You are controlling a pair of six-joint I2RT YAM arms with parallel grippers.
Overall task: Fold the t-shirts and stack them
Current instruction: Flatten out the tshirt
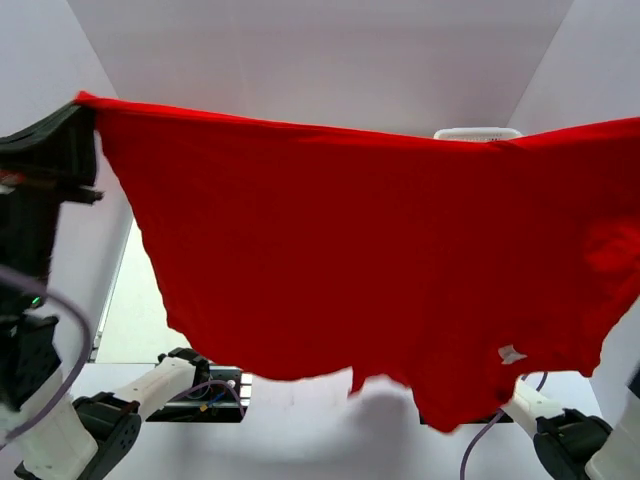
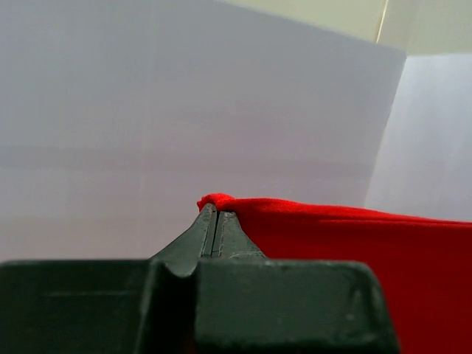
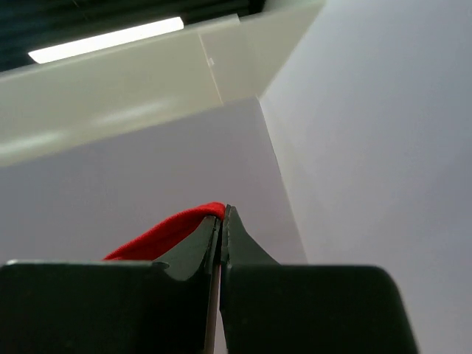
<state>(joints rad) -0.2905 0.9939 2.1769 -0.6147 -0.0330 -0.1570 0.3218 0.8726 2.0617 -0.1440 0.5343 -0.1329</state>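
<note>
T-shirt [image 1: 380, 260] hanging, corner in left end effector [image 2: 214, 214]

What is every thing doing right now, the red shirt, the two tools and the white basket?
shirt, unfolded, held up in the air by its top edge, spread wide, bottom hanging loose.
left tool, shut on one top corner of the shirt.
right tool, shut on the shirt's other top end.
basket, mostly hidden behind the shirt; only its rim shows.

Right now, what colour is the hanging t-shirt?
The t-shirt is plain red; the top view shows it best.
</note>
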